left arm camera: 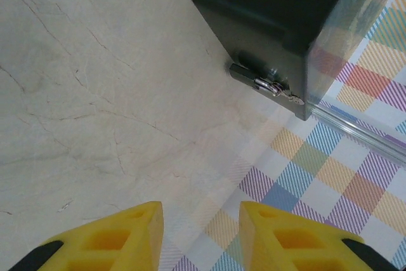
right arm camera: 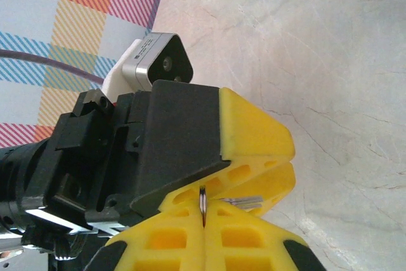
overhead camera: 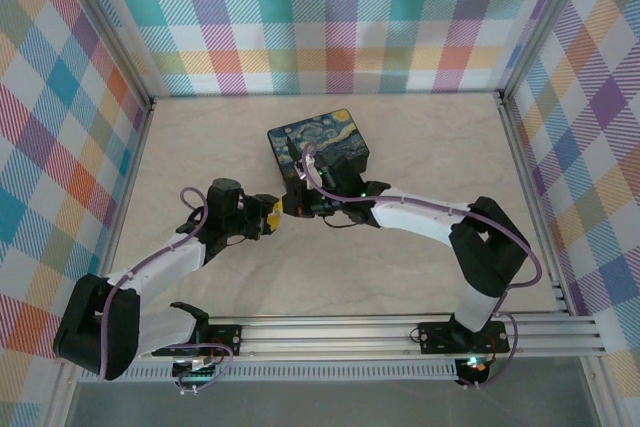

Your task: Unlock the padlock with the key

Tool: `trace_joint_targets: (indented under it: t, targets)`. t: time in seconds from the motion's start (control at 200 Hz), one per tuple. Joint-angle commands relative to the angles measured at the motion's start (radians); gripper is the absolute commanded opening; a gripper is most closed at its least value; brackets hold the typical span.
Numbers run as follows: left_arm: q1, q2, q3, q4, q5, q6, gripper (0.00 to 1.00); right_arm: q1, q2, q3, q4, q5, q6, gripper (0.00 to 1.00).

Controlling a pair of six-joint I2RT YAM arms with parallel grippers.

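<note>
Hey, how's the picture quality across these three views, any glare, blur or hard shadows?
Top view: sharp and evenly lit, only soft shadows under the arms. Left wrist: the glossy table and the side of the tin mirror the plaid wall; the tin's dark face shows little detail. Right wrist: bright, no glare, the metal ring in the right hand crisp.
</note>
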Motion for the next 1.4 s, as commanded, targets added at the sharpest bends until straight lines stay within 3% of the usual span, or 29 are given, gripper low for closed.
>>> trace_joint_targets:
  t: [0.0, 0.71, 1.395]
  targets:
    - [0.001, 0.013, -0.011, 0.066, 0.045, -0.027, 0.36, -0.006, 0.023, 0.024, 0.052, -0.006, -0.021, 0.06]
    - [0.001, 0.036, 0.000, 0.089, 0.049, -0.058, 0.27, -0.017, 0.038, -0.008, 0.091, -0.009, -0.026, 0.06]
    - [0.009, 0.067, 0.034, 0.059, 0.055, -0.036, 0.00, -0.049, 0.022, -0.038, 0.085, -0.021, -0.024, 0.06]
